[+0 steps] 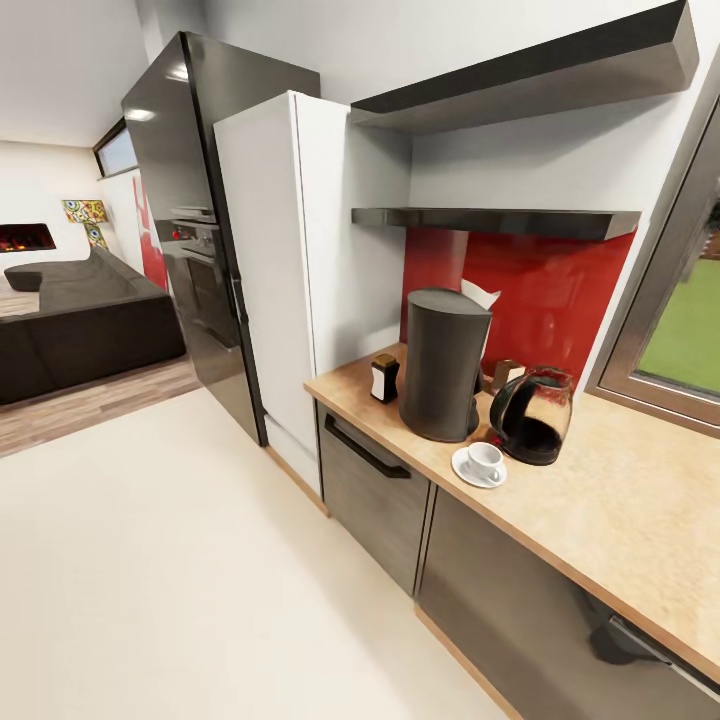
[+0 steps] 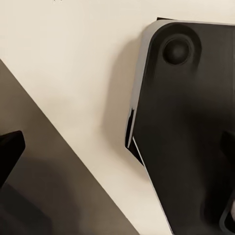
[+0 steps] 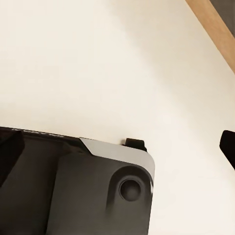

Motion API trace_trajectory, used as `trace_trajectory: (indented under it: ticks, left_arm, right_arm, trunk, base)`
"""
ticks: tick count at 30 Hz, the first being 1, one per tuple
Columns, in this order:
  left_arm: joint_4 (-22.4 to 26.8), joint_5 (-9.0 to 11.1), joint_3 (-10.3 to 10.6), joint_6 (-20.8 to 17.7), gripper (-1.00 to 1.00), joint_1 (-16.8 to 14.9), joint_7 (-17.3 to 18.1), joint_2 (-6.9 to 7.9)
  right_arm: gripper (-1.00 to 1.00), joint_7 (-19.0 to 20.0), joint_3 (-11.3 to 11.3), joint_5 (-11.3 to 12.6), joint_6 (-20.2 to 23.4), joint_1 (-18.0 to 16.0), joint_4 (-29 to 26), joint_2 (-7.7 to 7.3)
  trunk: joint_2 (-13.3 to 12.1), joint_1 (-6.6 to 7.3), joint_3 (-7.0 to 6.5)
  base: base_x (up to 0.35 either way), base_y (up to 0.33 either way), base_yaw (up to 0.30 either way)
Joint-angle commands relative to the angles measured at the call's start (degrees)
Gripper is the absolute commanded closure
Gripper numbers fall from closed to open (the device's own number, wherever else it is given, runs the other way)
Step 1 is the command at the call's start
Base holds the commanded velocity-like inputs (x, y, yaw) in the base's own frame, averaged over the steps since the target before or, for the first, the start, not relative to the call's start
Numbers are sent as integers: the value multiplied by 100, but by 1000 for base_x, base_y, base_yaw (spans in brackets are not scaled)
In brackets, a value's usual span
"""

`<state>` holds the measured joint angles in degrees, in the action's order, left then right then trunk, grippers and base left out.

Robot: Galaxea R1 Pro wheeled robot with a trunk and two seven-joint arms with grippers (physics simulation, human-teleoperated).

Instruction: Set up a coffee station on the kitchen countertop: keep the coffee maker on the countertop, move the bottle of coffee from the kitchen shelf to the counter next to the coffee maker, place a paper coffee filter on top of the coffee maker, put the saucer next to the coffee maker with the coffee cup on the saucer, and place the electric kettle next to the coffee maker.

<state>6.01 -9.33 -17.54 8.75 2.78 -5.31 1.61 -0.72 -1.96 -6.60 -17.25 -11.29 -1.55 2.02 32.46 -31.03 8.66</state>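
At the far left a dark grey sofa (image 1: pixel 80 320) is standing, then a tall black oven cabinet. On the wooden countertop (image 1: pixel 600 520), the small dark coffee bottle (image 1: pixel 384 378) is sitting left of the dark cylindrical coffee maker (image 1: pixel 443 365), which is wearing a white paper filter (image 1: pixel 480 294). The white cup (image 1: pixel 486 460) is resting on its white saucer (image 1: pixel 464 472), beside the glass electric kettle (image 1: pixel 532 415). Both grippers are open.

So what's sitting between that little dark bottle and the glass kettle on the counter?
The coffee maker, seen in the head view, stands between the bottle and kettle.
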Motion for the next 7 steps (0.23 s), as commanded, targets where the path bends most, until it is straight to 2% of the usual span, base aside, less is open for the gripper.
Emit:
trace_trajectory:
  ticks: [1, 7]
  left_arm:
    - [6, -60, -39, 12, -100, 0, -13, -2]
    - [6, -60, -39, 12, -100, -1, -14, 5]
  right_arm:
    - [-100, -8, -15, -26, -16, -4, 6, 0]
    - [-100, -8, -15, -26, -16, -4, 6, 0]
  trunk:
    - [8, -2, 8]
    - [8, -2, 8]
  base:
    - [0, 0, 0]
    - [0, 0, 0]
